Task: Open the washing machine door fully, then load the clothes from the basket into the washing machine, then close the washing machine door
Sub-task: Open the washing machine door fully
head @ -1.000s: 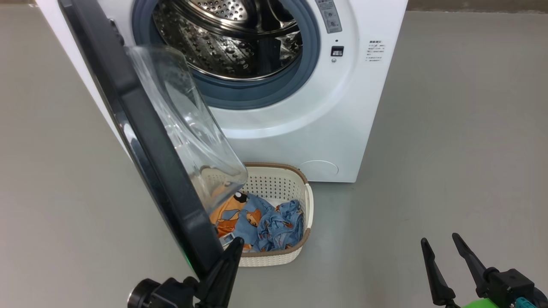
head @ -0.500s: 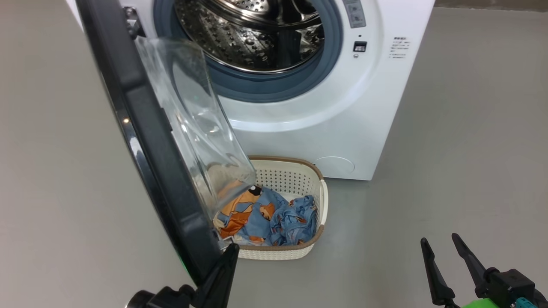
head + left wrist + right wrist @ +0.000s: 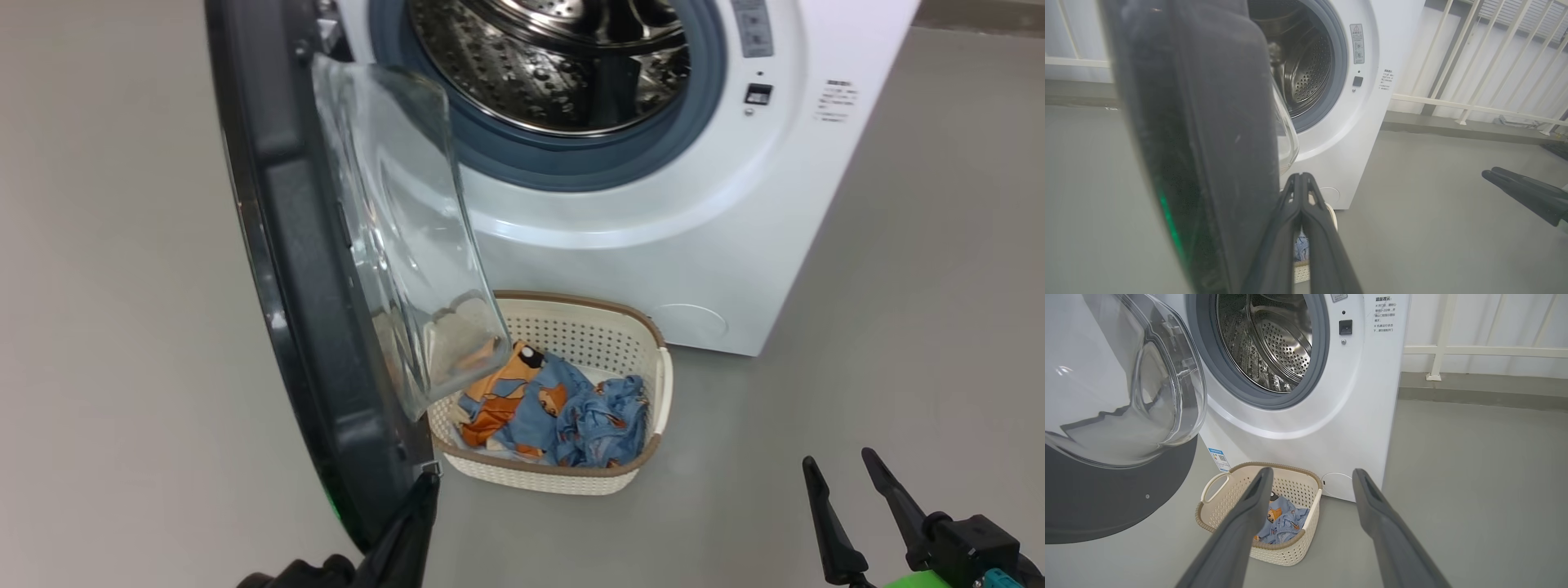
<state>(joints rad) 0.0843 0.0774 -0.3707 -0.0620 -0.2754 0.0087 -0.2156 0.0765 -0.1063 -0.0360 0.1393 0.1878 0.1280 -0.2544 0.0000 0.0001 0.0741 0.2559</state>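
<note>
Head view: door (image 3: pixel 326 327) stands open, edge-on, off washer (image 3: pixel 637 237). Left gripper (image 3: pixel 429 482) closed, empty, tips at door's lower edge. Right gripper (image 3: pixel 838 457) open, empty, above floor (image 3: pixel 898 286). Clothes (image 3: pixel 571 408) in basket (image 3: pixel 661 384), on floor by washer's front.

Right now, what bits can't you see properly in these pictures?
- Head view: the basket has its left end behind the washing machine door and its glass bowl.
- Left wrist view: the clothes are just a blue sliver; the shut left jaws cover the rest.
- Head view: the washing machine has its top cut off by the picture's edge.
- Head view: the label print is too small to read.
</note>
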